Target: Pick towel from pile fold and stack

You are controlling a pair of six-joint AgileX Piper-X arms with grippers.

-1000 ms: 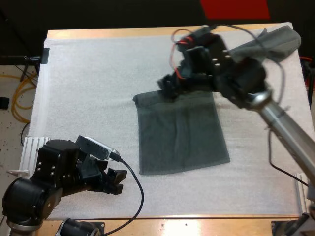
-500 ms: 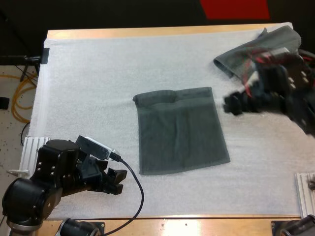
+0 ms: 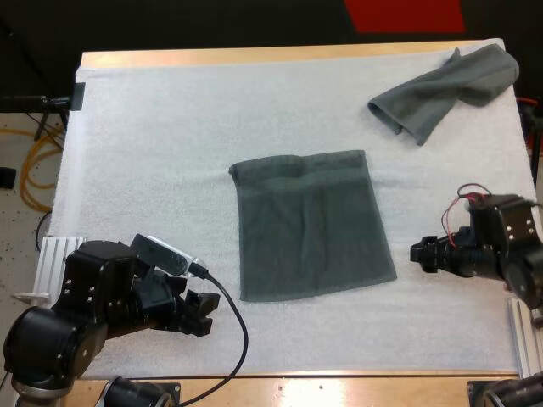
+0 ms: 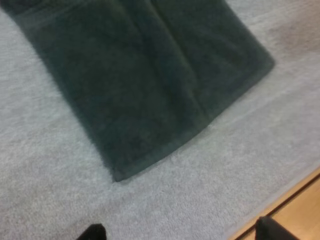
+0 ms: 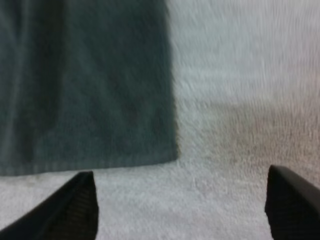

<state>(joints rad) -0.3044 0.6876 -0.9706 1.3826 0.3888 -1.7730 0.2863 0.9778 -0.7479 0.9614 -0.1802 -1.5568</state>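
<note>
Flat rectangular dark grey-green towel (image 3: pixel 312 225)

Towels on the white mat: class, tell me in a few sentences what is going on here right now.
Neither arm is holding anything. A folded towel lies flat in the middle of the mat, and a crumpled towel sits at the mat's far right corner. The left gripper is open near the mat's near left corner. The right gripper is open to the right of the folded towel, apart from it.
</note>
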